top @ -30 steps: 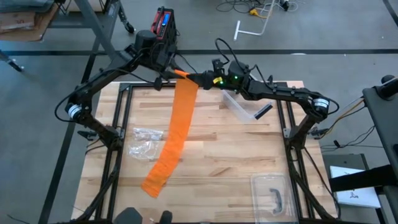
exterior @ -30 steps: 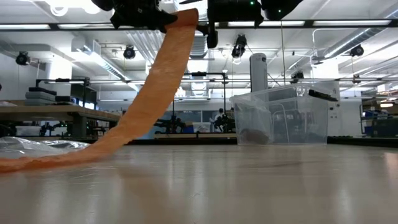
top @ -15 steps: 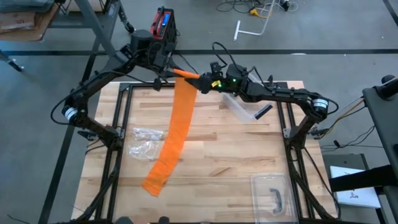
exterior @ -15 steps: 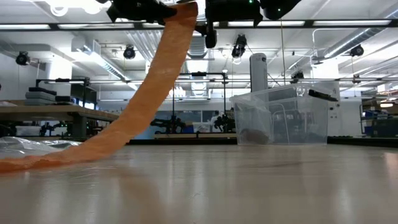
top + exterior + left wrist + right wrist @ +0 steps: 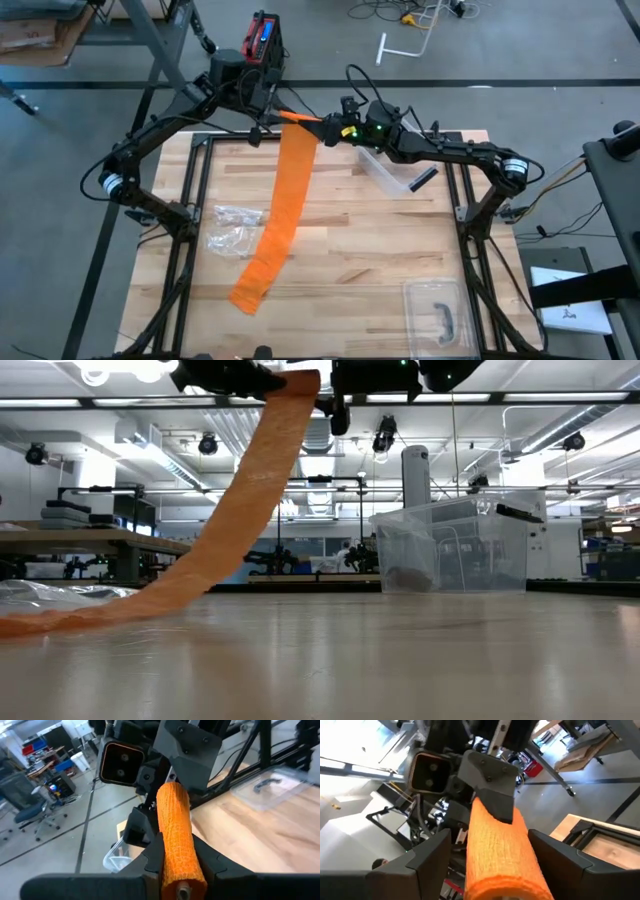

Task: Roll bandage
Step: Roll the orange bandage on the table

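You see two matte black jointed arms [image 5: 165, 125] built from slim tubular links with rounded joint housings. Black cables loop along them. White ribbed collars ring the elbows of both. The right arm's wrist block [image 5: 378, 120] shows small green lights and a yellow label. Angular black plastic fingers [image 5: 427, 860] finish each arm.

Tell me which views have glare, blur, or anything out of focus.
Low view: the nearest tabletop is soft and glossy with reflected ceiling lights. Left wrist view: the orange mesh bandage roll is sharp, the room behind soft. Right wrist view: bright window light washes out one side. High view: evenly lit, no glare.
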{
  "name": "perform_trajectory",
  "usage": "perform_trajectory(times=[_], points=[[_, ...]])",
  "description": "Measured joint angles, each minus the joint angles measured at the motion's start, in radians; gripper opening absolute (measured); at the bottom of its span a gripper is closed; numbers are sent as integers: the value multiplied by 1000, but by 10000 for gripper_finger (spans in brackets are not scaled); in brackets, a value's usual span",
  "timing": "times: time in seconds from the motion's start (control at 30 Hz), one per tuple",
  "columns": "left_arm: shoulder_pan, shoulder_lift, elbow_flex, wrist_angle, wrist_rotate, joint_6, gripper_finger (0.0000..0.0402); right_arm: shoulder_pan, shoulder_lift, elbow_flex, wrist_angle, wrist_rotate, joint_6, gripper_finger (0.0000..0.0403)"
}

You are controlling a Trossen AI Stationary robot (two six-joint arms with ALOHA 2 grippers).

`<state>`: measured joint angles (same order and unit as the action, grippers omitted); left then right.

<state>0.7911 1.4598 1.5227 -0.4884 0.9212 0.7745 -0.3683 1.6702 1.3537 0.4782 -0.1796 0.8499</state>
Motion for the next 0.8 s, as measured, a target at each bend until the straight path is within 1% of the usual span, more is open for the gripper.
perform_trajectory(times=[0.1,0.33,0.67,0.8], points=[[-12,0,0,0,-41,12,48,-1,0,0,-5,4,24,250],[-17,-3,0,-4,-60,76,48,-1,0,0,-13,4,71,233],[-58,-8,0,-3,-174,117,48,-3,0,-1,-24,5,97,217],[-76,-14,0,-1,-225,111,48,-6,0,-1,-26,4,97,211]])
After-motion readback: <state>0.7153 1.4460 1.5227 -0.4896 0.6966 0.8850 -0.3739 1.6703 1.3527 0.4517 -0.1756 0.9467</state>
